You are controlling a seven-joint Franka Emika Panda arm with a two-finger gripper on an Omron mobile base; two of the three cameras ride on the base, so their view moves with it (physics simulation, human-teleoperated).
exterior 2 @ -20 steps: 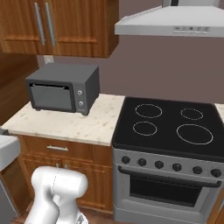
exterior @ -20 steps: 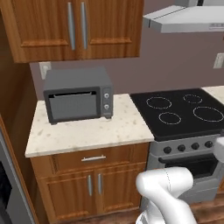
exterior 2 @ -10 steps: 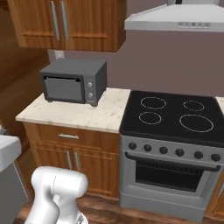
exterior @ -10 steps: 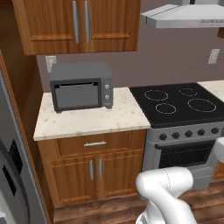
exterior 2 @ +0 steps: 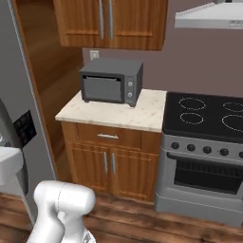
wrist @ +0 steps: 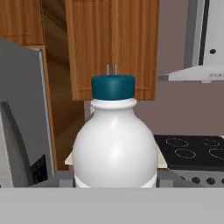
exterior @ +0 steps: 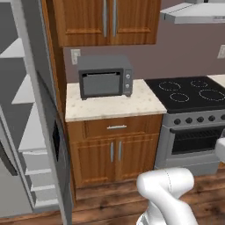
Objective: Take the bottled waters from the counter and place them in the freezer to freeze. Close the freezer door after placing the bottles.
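One water bottle [wrist: 114, 144] sits upright in my closed jaws, teal cap up, away from the counter [exterior: 110, 107]. I judge it light, smooth, slightly squashy, so a low body grip suits. The freezer [exterior: 26, 132] stands open at left.

A kitchen: stove [exterior: 191, 93], toaster oven [exterior: 105, 76] on a stone counter [exterior: 112, 106], wood cabinets [exterior: 110, 21], big grey fridge [exterior: 30, 110], hood [exterior 2: 209, 16].
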